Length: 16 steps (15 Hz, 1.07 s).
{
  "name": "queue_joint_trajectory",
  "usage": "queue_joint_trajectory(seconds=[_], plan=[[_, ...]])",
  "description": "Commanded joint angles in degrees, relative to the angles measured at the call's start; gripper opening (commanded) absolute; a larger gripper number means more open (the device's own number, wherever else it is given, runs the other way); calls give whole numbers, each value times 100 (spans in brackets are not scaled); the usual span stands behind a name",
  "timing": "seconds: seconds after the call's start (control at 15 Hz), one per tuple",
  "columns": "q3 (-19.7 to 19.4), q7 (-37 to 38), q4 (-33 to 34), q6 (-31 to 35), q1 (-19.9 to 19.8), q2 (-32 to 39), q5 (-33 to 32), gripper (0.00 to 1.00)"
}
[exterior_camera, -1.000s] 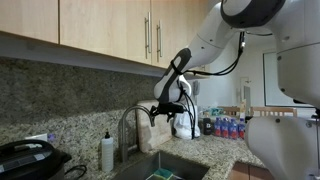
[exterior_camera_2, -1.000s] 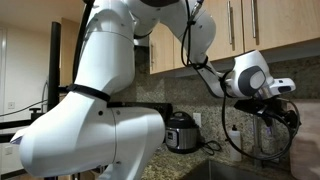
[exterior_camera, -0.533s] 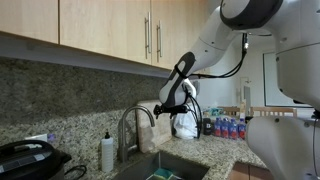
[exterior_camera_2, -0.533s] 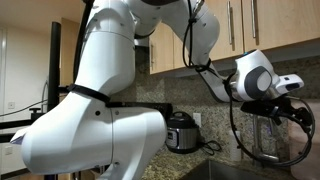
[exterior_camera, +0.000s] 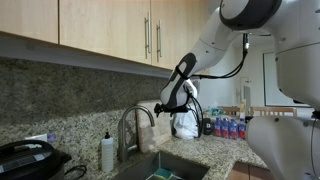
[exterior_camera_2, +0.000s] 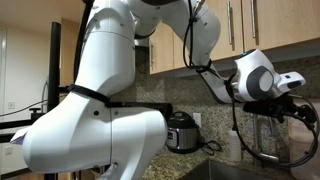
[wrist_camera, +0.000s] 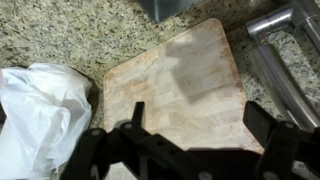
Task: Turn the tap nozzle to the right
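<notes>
The tap nozzle (exterior_camera: 134, 117) is a slim grey steel gooseneck standing behind the sink, its arched spout curving down over the basin. My gripper (exterior_camera: 162, 108) hovers just to the side of the arch at about its top height, apart from it. In the wrist view my gripper (wrist_camera: 200, 125) is open and empty, its two dark fingers spread over a wooden cutting board (wrist_camera: 175, 85). Steel tap tubes (wrist_camera: 283, 50) cross the top right corner there. In an exterior view the gripper (exterior_camera_2: 296, 108) is at the far right edge.
A pale soap bottle (exterior_camera: 107, 152) stands beside the tap. The sink (exterior_camera: 160, 168) lies below. A black appliance (exterior_camera: 25, 158) sits on the granite counter. A white plastic bag (wrist_camera: 40, 110) lies beside the board. A cooker (exterior_camera_2: 183, 132) and small bottles (exterior_camera: 225, 127) stand further along.
My gripper has shifted a little up and sideways away from the tap arch over the last second. The tap has not visibly moved.
</notes>
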Motion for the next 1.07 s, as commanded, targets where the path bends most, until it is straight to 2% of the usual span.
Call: queue_joint_trajectory(seconds=[0.0, 0.6, 1.0], plan=[[-40, -58, -189, 388, -104, 17, -65, 100], [-97, -185, -712, 1143, 237, 78, -146, 100], [-77, -389, -582, 914, 575, 103, -373, 100]])
